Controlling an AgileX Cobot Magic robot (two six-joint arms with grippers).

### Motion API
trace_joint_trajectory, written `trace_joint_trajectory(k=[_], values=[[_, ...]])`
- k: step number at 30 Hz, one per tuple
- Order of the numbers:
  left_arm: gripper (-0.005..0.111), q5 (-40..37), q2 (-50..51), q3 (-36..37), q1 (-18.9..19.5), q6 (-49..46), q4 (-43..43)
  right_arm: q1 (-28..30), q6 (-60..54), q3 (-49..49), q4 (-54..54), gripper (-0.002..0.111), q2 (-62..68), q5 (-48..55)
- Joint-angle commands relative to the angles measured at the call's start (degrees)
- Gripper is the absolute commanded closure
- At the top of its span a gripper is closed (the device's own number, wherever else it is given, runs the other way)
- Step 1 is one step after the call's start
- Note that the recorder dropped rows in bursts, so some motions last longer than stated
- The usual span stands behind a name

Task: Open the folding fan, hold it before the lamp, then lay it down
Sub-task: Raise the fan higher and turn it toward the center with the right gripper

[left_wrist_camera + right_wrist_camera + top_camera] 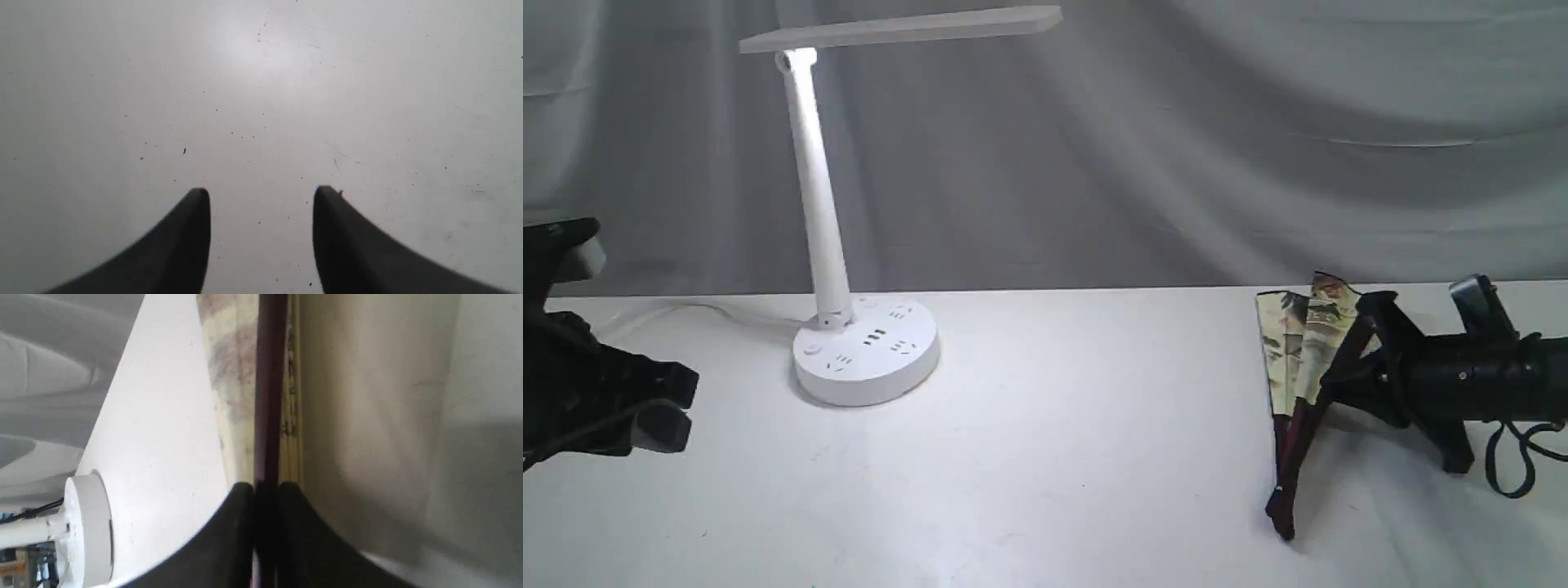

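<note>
Folding fan (1286, 343) guard clamped between right fingers (229, 539); left fingers (184, 245) spread wide, empty.

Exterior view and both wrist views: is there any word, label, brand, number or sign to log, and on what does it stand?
No readable text in any view.
On the lamp: sockets and buttons on the base, no legible marking.
On the folding fan: painted scenery only; any writing is too blurred to read.
On the table: specks only.
</note>
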State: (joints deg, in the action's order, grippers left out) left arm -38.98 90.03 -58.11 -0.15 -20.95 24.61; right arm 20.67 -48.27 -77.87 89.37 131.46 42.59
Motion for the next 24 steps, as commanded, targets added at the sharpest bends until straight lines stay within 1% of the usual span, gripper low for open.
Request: trace_joint_trajectory(k=[1, 9, 15, 18, 21, 22, 24], values=[[0.066, 0.13, 0.09, -0.28, 0.15, -0.28, 0.32, 0.58, -3.77, 0.45, 0.25, 0.108, -0.68, 4.96], [0.066, 0.64, 0.09, -0.28, 0.15, -0.55, 0.46, 2.02, -4.22, 0.45, -3.57, 0.108, -5.48, 15.09], [0.066, -0.07, 0.09, -0.28, 0.15, -1.88, 0.59, 2.69, -6.73, 0.58, -6.29, 0.108, -9.23, 27.37], [0.069, -0.50, 0.09, -0.15, 0.15, -2.19, 3.40, 2.84, -8.10, 2.01, -6.40, 0.108, -10.81, 27.37], [0.074, -0.90, 0.09, -0.15, -0.15, -7.98, 9.23, 2.84, -10.64, 5.39, -6.40, 0.108, -12.64, 27.37], [0.077, -0.87, 0.09, -0.02, -0.77, -10.57, 10.90, 2.84, -11.16, 6.42, -5.97, 0.108, -13.17, 27.37], [0.080, 0.18, 0.09, 0.07, -3.00, -14.04, 11.54, 2.84, -12.50, 8.85, -5.44, 0.108, -13.87, 27.37]])
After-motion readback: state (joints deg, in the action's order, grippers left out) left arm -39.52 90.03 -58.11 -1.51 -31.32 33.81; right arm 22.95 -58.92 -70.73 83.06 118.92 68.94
